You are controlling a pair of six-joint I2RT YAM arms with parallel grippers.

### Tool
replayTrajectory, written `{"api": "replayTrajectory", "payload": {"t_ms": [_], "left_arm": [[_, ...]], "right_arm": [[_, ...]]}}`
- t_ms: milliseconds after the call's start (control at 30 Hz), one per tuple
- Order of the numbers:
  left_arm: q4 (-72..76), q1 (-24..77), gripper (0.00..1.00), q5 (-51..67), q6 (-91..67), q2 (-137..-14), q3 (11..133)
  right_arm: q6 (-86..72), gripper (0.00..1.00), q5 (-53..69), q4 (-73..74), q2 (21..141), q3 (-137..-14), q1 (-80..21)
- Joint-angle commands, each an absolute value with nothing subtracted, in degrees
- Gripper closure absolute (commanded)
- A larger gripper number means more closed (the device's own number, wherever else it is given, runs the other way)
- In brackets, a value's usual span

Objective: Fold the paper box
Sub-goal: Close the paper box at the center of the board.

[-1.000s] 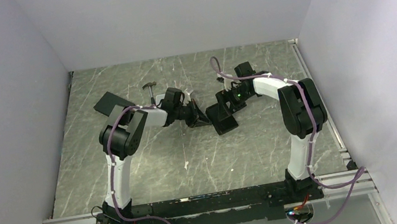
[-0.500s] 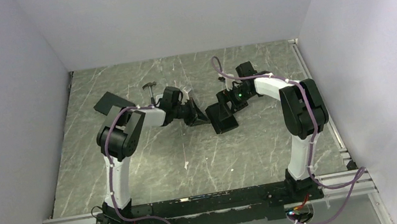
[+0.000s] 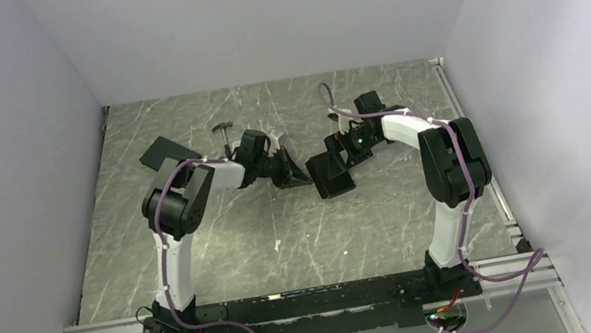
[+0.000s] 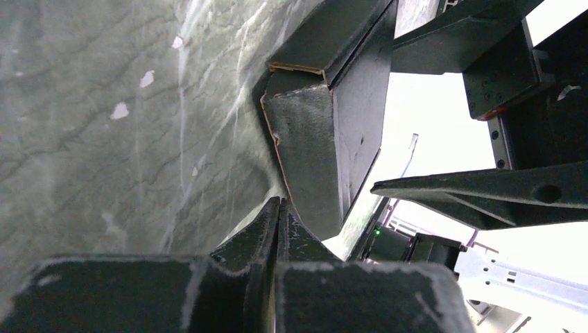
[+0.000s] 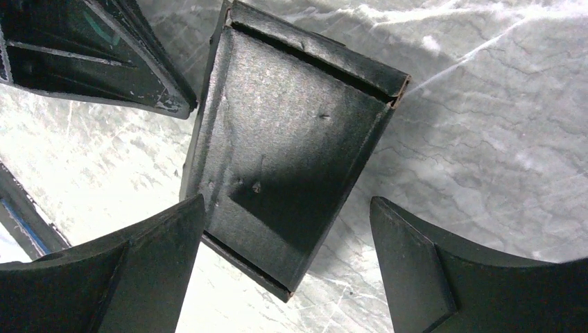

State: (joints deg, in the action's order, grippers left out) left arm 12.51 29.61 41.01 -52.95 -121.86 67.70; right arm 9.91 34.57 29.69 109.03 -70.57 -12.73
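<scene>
Here, the right pincer [image 5: 286, 202] gapes wide over the paper box [image 5: 291, 139].

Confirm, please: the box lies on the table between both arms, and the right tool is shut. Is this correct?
No. The right tool is open, its fingers wide apart beside the box; the right wrist view shows it. The rest is correct.

No legible text, label, brand, number or sign in any of the three views. The matte surface of the paper box [image 5: 291, 152] and the marbled tabletop [image 3: 282, 221] bear no readable marking.
</scene>
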Motion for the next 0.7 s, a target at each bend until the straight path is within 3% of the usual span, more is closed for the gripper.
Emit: {"api": "replayTrajectory", "payload": {"t_ms": [0, 333, 667], "left_arm": [[12.5, 29.1, 0.94, 40.8, -51.2, -118.8, 66.8], [14.3, 28.7, 0.96, 41.1, -51.5, -115.1, 64.3], [15.2, 30.9, 1.00, 41.0, -52.5, -115.7, 66.8]], "right_arm": [[10.7, 0.07, 32.1, 30.3, 107.4, -69.5, -11.7], [11.1, 0.08, 33.0, 30.5, 106.7, -68.9, -10.8], [10.8, 0.20, 34.1, 30.7, 107.1, -68.8, -10.4]]}}
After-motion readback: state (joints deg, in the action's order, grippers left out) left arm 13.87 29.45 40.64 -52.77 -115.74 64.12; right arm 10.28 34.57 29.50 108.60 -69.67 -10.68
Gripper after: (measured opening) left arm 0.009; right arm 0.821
